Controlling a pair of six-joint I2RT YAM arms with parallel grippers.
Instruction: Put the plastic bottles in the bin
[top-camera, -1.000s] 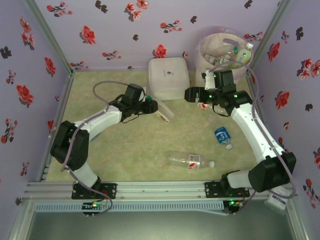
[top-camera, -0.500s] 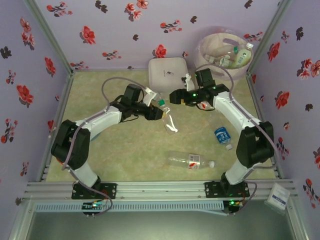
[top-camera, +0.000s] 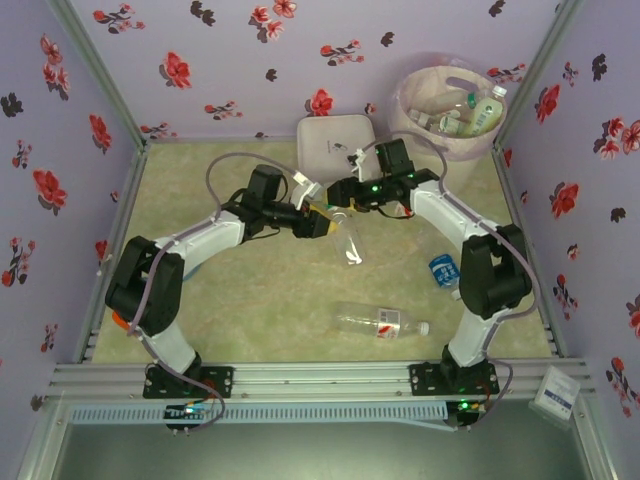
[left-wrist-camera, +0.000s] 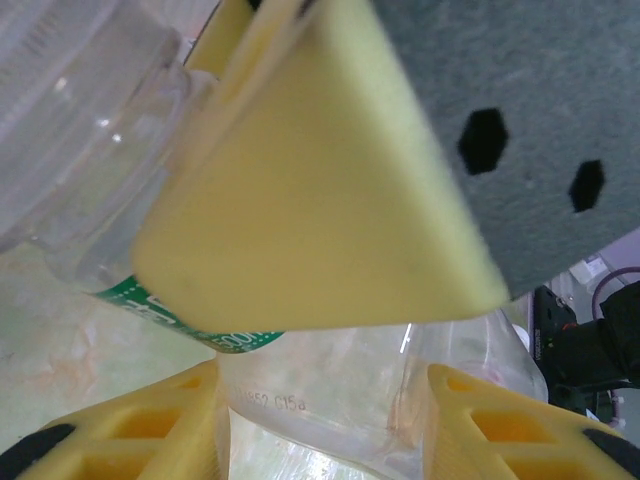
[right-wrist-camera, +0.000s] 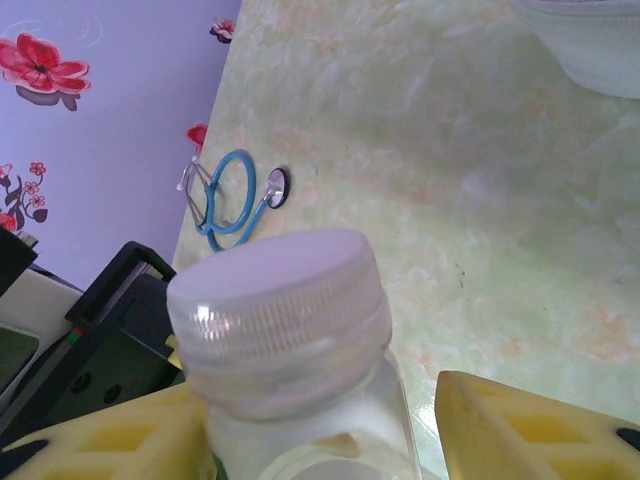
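On my top feed the two grippers meet at centre frame, just below the square white box (top-camera: 335, 145). My left gripper (top-camera: 322, 222) pinches the green-label bottle (top-camera: 347, 238), a clear, thin-walled one tilting down toward the lower right. On the left wrist feed its yellow lattice fingers (left-wrist-camera: 110, 430) press against both sides of the bottle's glossy clear body. My right gripper (top-camera: 338, 192) sits at the bottle's other end. Its wrist feed shows the white ridged cap (right-wrist-camera: 280, 310) between spread jaws, with a gap showing on the right side.

The bin (top-camera: 405, 105), round and lined with filmy pink plastic, stands at the upper right with several bottles (top-camera: 465, 110) inside. A red-label bottle (top-camera: 380, 321) lies on its side at lower centre on the mottled green table (top-camera: 230, 290). A short blue-label bottle (top-camera: 445, 270) lies to its upper right.
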